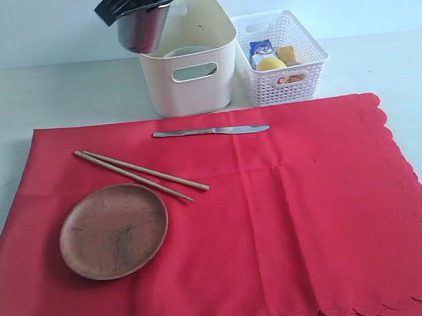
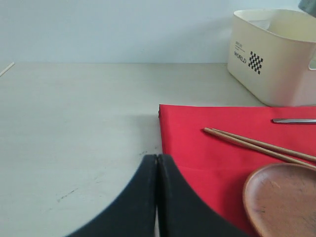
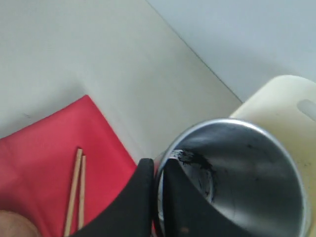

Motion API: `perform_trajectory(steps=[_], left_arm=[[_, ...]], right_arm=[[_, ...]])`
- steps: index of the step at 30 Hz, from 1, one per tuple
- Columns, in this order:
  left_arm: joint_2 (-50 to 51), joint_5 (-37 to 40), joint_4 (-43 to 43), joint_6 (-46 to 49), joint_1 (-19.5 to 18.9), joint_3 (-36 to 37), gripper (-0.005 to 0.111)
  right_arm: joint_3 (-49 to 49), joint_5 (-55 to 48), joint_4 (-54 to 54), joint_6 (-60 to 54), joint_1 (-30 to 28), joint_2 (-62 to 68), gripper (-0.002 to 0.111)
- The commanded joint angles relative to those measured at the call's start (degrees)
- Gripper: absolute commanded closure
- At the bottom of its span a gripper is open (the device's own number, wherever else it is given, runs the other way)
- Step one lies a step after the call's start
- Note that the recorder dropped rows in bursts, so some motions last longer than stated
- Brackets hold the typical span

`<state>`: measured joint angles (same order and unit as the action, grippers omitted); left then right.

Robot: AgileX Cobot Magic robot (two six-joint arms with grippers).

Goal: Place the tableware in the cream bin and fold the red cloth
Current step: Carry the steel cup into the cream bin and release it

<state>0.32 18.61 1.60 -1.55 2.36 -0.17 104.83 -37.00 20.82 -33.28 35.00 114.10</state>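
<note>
Right gripper (image 3: 158, 170): clamped on the wall of the steel cup (image 3: 237, 173), one finger inside the mouth, the other outside. Same gripper (image 1: 133, 1) at the upper left of the exterior frame, with the cup (image 1: 140, 32) hanging under it, clear of the desk (image 1: 64, 95) and overlapping the left rim of the cream bin (image 1: 192, 87). Hard to tell whether over the opening or just beside it.

Inside the bin, a pale bowl (image 1: 183, 51), seen over the rim and through the oval handle cut-out.

Below the bin, spread across most of the frame, the red cloth (image 1: 308, 216), flat and unfolded, scalloped along its right and lower edges. On it, near the top edge, the metal knife (image 1: 211, 131), lying crosswise. Lower left of that, the pair of wooden chopsticks (image 1: 140, 171), side by side, slanting down to the right. Just below them, at the lower left, the round brown plate (image 1: 114, 230), apart from the chopsticks.

Right of the bin and touching it or nearly so, a white lattice basket (image 1: 313, 66) with a yellow lemon (image 1: 270, 64) and a small carton (image 1: 260, 49) inside.

Left gripper (image 2: 157, 160): closed, fingers pressed together, nothing between them, well above bare desk beside the cloth's corner.
</note>
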Motion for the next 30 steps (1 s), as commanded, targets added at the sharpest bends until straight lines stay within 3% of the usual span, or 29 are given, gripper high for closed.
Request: perform_trajectory(steps=[1, 10, 17, 30], left_arm=[[-0.3, -0.3, 0.4, -0.1, -0.1, 0.2, 0.107], [-0.3, -0.3, 0.4, -0.1, -0.1, 0.2, 0.107], [-0.3, -0.3, 0.4, -0.1, -0.1, 0.2, 0.107], [-0.3, -0.3, 0.4, -0.1, -0.1, 0.2, 0.107]], right_arm=[[0.1, 3.5, 0.8, 1.7, -3.7, -0.4, 0.108], [0.1, 8.0, 1.3, 2.5, -7.2, 3.8, 0.108], [0.1, 15.1, 1.2, 2.9, -7.4, 7.8, 0.108], [0.1, 17.4, 1.2, 2.9, -7.4, 12.7, 0.105]])
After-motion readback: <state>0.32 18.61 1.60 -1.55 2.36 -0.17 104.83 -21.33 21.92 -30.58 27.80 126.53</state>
